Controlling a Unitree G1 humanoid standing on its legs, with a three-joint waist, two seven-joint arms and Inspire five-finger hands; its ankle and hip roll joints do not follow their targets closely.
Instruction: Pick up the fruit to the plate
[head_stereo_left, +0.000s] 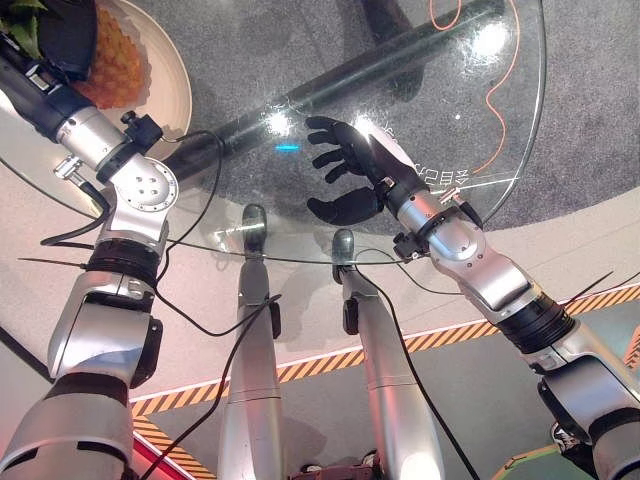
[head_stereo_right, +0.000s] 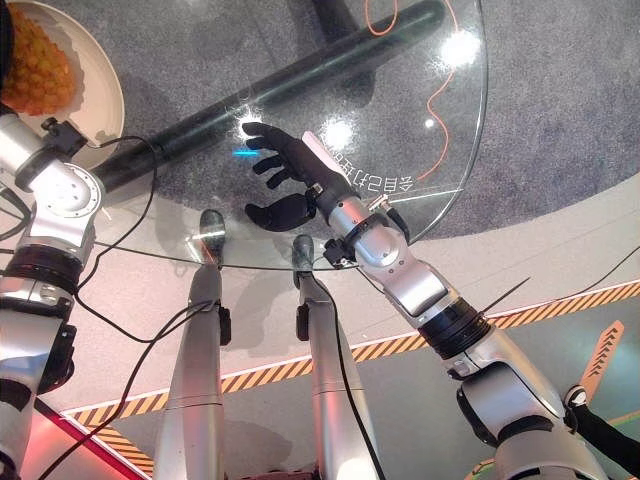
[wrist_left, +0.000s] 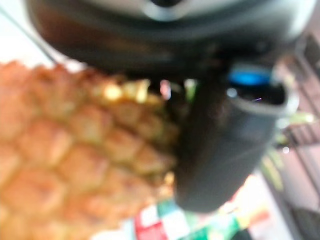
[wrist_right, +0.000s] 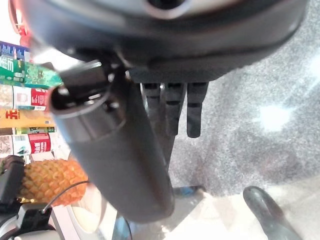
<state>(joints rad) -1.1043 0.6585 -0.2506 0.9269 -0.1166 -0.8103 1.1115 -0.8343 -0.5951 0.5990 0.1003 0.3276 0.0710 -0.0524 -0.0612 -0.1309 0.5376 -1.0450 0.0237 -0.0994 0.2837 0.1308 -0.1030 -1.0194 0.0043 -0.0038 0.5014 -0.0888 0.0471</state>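
pineapple, orange-gold with a diamond-scaled rind, lies on the cream plate at the glass table's far left (placement looks essentially done; letting go remains). left hand wraps it. right hand hovers mid-table, fingers relaxed, holding nothing.
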